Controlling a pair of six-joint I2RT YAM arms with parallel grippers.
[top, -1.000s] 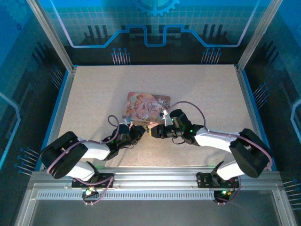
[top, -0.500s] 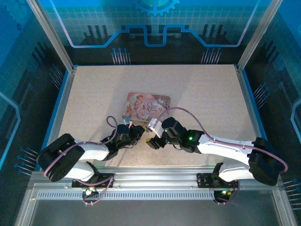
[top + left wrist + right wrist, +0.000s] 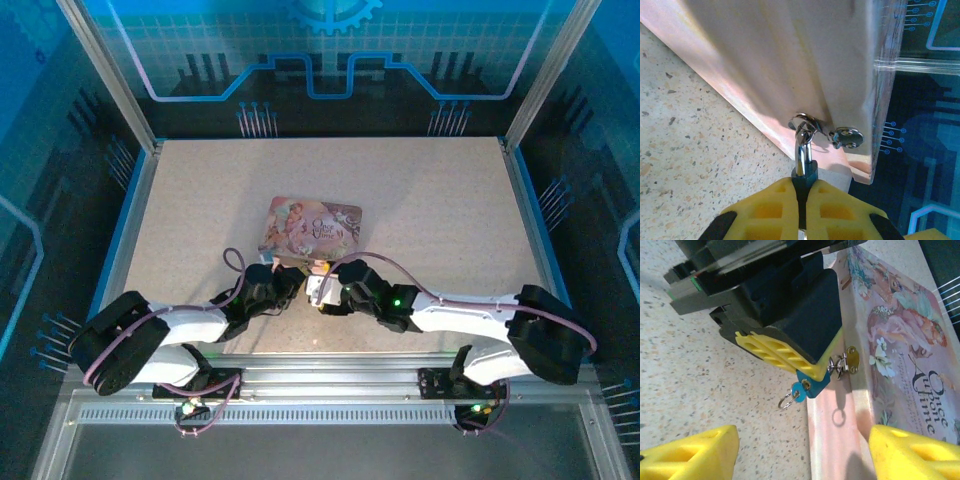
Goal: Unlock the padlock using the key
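The right wrist shows me the key (image 3: 796, 393) jutting from the padlock (image 3: 812, 383) my left gripper (image 3: 802, 182) clamps at the tin's (image 3: 900, 340) near edge, right gripper (image 3: 802, 452) spread wide over bare worktop (image 3: 700, 365).

Tiny blue padlock (image 3: 813, 384), key (image 3: 796, 392) in it

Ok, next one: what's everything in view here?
tin: one, pink illustrated, mid-table, just beyond the grippers
hasp: one, silver, on the tin's near side wall
padlock: one, blue, hooked to the hasp
key: one, blue head with silver ring, at the padlock's lower end
table: one, speckled beige
left gripper: one, yellow fingers, shut on the padlock
right gripper: one, yellow fingers, open, facing the key
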